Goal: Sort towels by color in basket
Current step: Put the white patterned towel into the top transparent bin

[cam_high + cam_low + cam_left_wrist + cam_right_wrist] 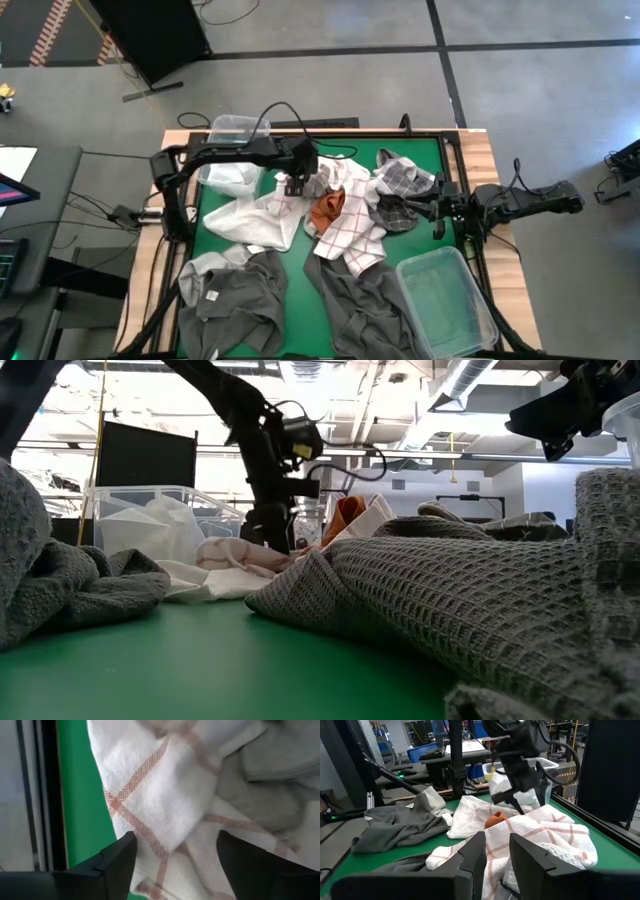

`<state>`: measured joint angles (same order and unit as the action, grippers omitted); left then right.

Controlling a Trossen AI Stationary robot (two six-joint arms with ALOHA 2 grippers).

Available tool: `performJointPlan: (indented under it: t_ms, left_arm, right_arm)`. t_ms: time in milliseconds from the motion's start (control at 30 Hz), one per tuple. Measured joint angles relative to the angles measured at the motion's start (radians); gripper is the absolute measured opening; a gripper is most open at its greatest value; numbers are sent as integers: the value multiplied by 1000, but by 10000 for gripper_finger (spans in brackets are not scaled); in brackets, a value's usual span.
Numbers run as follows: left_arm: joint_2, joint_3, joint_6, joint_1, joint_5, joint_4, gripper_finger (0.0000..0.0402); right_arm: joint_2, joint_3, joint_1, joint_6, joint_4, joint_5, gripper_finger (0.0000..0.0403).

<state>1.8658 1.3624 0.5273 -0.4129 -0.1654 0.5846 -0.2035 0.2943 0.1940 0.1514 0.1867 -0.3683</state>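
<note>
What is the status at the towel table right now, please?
Left gripper open above a white towel with rust lines, holding nothing. Right gripper waits at the table's right edge. Towels still piled, unsorted.

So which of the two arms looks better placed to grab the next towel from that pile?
Probably the left. The left gripper hangs open right over the white towel with red lines in the pile. The right gripper waits at the table's right side.

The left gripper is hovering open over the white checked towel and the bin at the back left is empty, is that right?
Not quite. The bin at the back left already holds white cloth, as the high view shows. The left gripper does hover open over the white checked towel.
</note>
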Motion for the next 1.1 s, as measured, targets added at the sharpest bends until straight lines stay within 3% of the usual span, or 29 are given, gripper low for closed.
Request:
performJointPlan:
  t_ms: [167,333,433,633,1100]
  left_arm:
    - [41,0,-21,-17,85,0,287]
    - [77,0,-27,-21,105,-24,253]
    - [84,0,-4,-20,81,-27,196]
    - [57,2,35,-14,31,-1,21]
    - [-139,225,52,65,-70,264,3]
  right_arm:
    - [0,0,0,-3,0,0,118]
    - [0,0,0,-3,1,0,118]
    - [0,0,0,-3,1,0,118]
    - [0,0,0,-3,1,0,118]
    - [0,0,0,-2,1,0,118]
